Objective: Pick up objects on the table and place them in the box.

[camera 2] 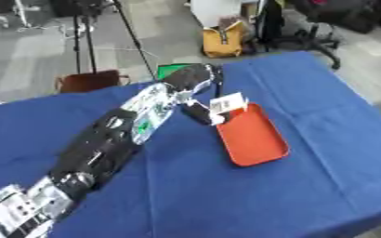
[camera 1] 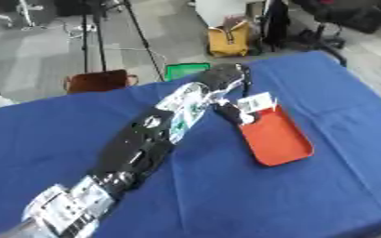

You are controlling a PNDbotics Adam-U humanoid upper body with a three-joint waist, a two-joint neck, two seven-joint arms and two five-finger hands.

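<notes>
My left arm stretches far across the blue surface (camera 1: 307, 195). Its robot hand (camera 1: 230, 111) pinches a white card (camera 2: 226, 104) over the orange tray's (camera 2: 255, 139) far end. The two views match closely.

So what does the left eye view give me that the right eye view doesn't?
The left eye view shows a little more of my arm's near end; it crops the table's near right edge. The right eye view shows more floor past that corner. Both show the left hand with a white tagged item at the orange tray on the blue table.
</notes>
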